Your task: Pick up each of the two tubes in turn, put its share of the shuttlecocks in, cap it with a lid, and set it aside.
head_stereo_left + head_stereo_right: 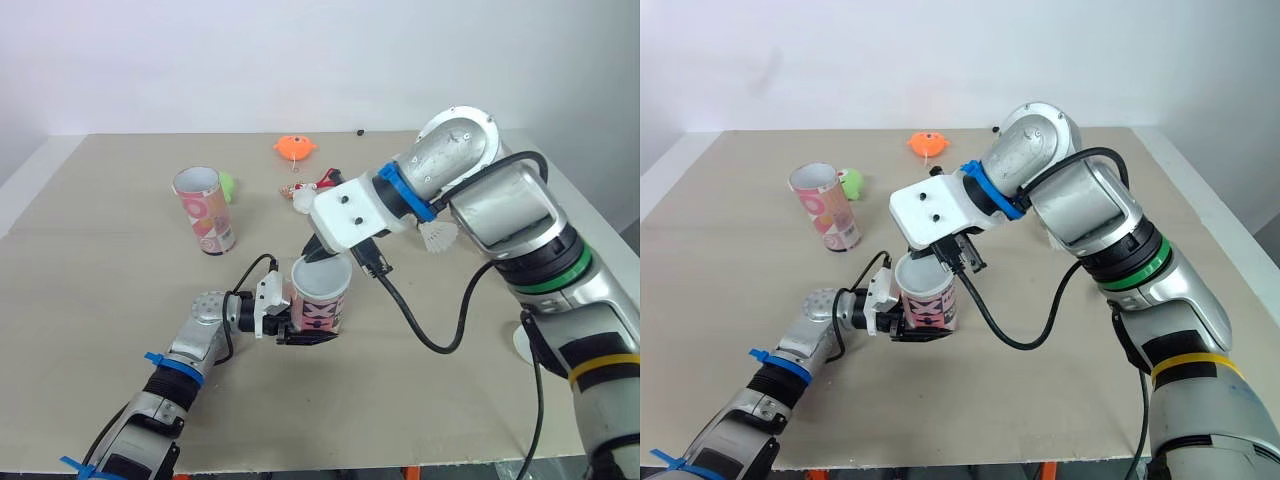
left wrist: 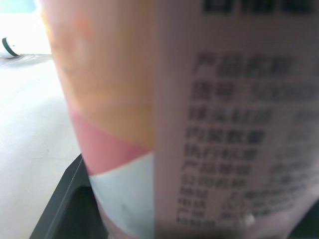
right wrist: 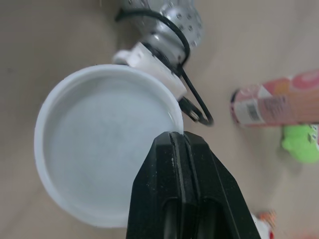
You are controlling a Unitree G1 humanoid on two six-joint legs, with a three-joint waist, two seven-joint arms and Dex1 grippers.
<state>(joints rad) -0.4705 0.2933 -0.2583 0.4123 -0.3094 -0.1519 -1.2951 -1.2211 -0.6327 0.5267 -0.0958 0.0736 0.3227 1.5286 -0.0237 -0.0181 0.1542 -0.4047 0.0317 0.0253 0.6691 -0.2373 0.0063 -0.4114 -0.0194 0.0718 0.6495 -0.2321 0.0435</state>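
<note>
Table, pale tan, items listed near to far. Left gripper: near centre, fingers clamped on either side of the lower part of a tube. Tube: pink with printed panels, upright, held just off or at the tabletop; contact with the surface cannot be told. Lid: white, round, shallow-rimmed, lying over the mouth of the held tube. Right gripper: directly above the tube, black fingers pressed together, touching the lid near its rim. Second tube: farther off to the left, upright, open-topped, standing free and well apart from both grippers. Shuttlecock: white feathers, right of centre, partly hidden by the right arm. Green object: just behind the second tube. Red-and-white item: centre, far. Orange toy: farthest, near the back edge.
</note>
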